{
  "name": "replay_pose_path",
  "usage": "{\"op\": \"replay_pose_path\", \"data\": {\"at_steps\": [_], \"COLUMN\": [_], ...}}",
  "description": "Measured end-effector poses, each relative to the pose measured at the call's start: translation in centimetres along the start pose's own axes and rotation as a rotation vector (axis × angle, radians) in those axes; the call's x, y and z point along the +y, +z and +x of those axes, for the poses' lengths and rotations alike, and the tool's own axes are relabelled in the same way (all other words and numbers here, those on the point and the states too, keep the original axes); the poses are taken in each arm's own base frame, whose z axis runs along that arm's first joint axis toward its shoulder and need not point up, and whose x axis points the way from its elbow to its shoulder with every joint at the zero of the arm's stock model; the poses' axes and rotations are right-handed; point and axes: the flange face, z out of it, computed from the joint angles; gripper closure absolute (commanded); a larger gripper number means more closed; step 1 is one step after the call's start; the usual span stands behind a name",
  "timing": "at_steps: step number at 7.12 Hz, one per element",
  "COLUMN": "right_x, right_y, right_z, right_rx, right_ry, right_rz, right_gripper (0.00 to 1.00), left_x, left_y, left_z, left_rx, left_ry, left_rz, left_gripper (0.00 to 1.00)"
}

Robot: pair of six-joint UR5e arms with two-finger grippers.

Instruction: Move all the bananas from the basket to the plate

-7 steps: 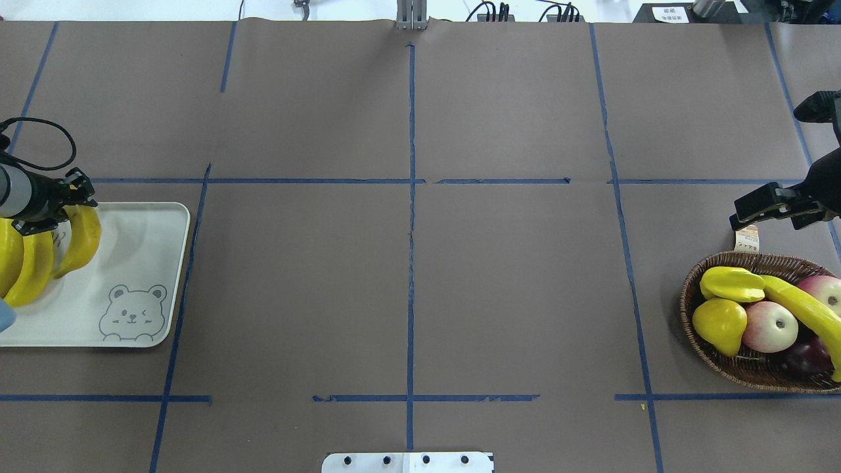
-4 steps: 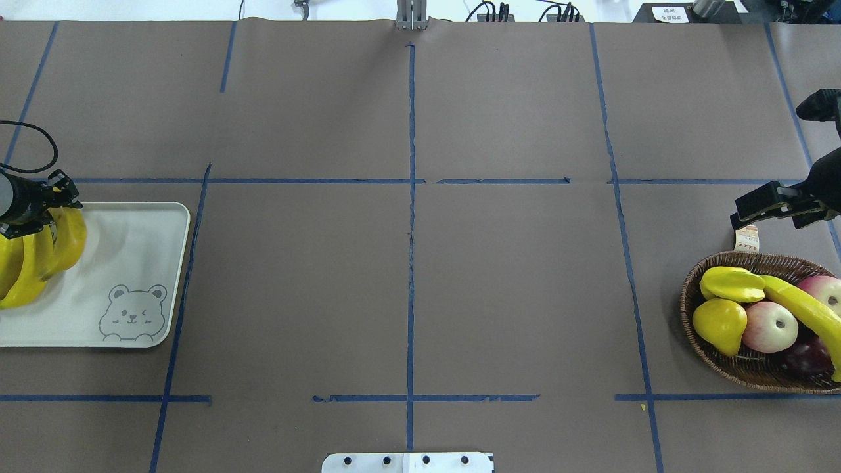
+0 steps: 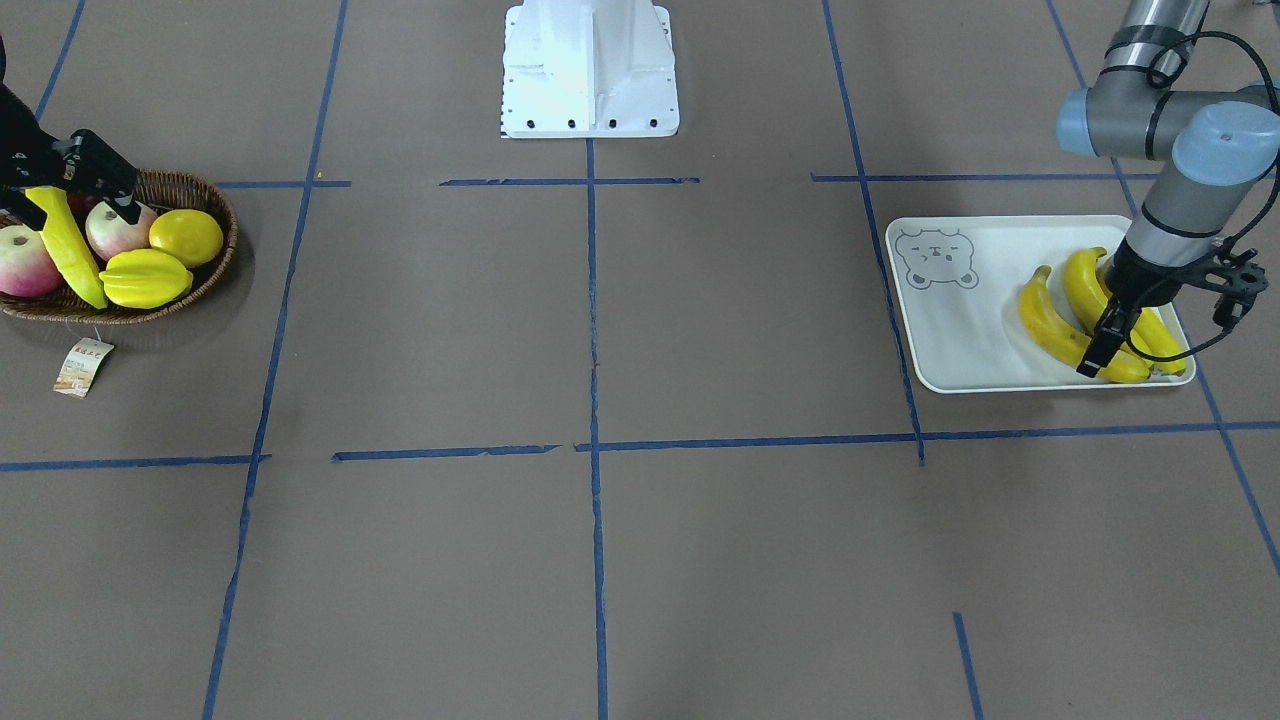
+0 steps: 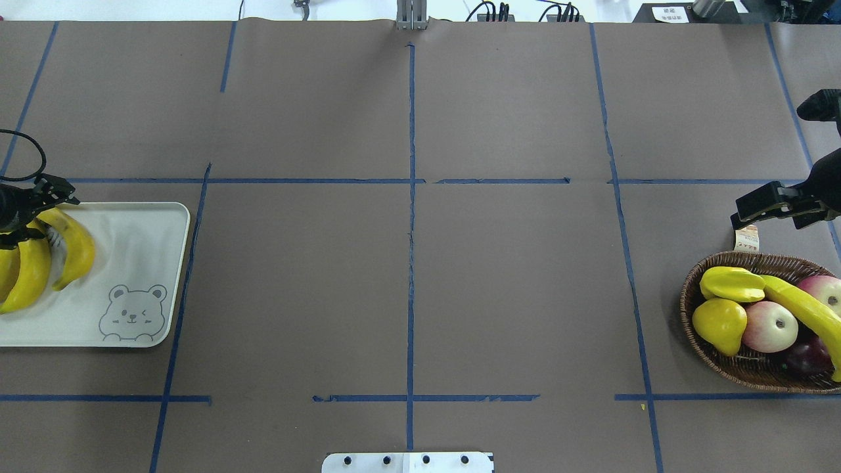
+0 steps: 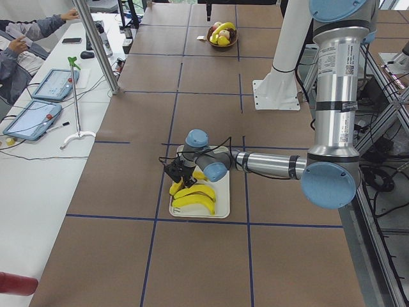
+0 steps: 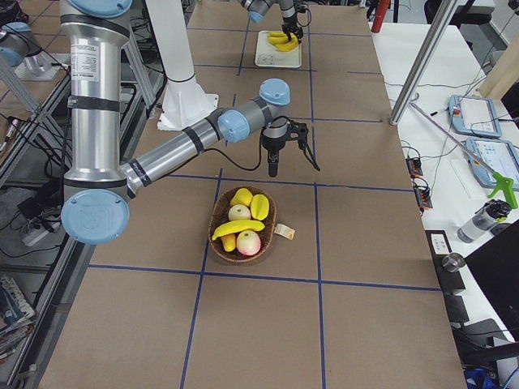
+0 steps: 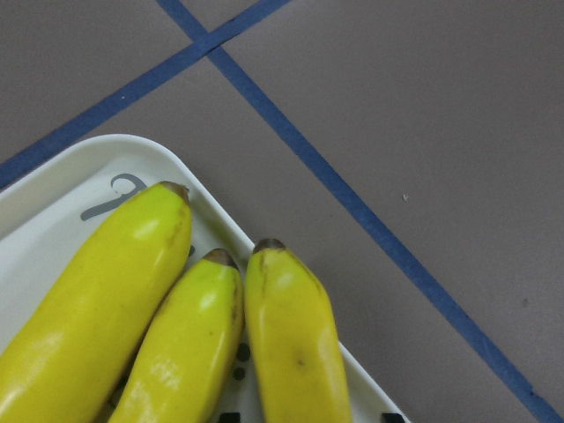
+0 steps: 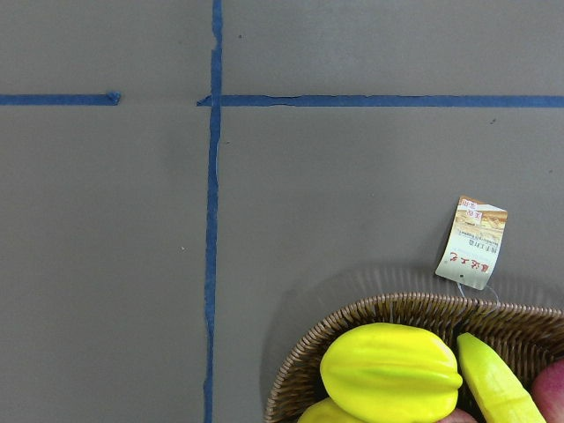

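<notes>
Brown paper covered the tabletop [image 4: 512, 282], marked into squares by blue tape [image 4: 410, 263]. At the robot's left end lay the plate [image 4: 144, 230], a pale tray with a bear's face drawn in one corner. Three bananas lay side by side on it: one [image 4: 73, 243] nearest the bare middle, a second [image 4: 29, 269] close beside it, and a third [image 4: 4, 276] cut off by the overhead view's edge. The left arm [image 3: 1165, 215] reached down over them, and the left jaws stood low at the banana ends farthest from the robot. The wrist view showed two dark tips at its lower edge, one on either side of a banana (whether they pinched it or merely flanked it I could not tell).

At the opposite end sat the basket [image 4: 729, 368], with the fourth banana [image 4: 805, 312] lying across the other fruit inside. That fruit was a starfruit [image 4: 732, 284], a lemon [image 4: 719, 325], a red apple [image 4: 769, 326], a second apple [image 4: 824, 289] and something dark purple [image 4: 808, 355]. The basket's paper tag [image 4: 747, 238] lay on the tabletop just outside the rim, on the side away from the robot. The right arm [image 4: 828, 174] hung in the air close to the basket, touching nothing. The right jaws looked spread wide and held nothing.
</notes>
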Motion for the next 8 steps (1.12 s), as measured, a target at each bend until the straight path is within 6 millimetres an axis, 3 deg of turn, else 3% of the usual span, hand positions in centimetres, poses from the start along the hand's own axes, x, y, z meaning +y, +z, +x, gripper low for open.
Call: {"op": "replay_pose_path", "data": {"at_steps": [2,4,6,8], "right_x": [-0.1,-0.2,0.3,1.8], "right_y": [0.0,0.0,0.2,0.3], "right_z": [0.1,0.5,2.6,7.0], "right_rx": [0.001,0.006,0.025,0.061], "right_ry": [-0.001,-0.005,-0.055,-0.139], "right_rz": [-0.001,-0.003,-0.012,-0.024], "right_gripper": [0.00,0.00,0.00,0.00], "left_x": [0.3,1.2,5.9,12.2], "left_y": [-2.8,-7.7,-13.8,-18.1], "left_z": [1.7,4.7,9.6,13.2], "left_rx": [0.041,0.096,0.083,0.072], "left_ry": [0.001,0.075,0.285,0.463], "left_rz": [-0.095,-0.161,-0.189,-0.242], "left_gripper": [0.00,0.00,0.00,0.00]}}
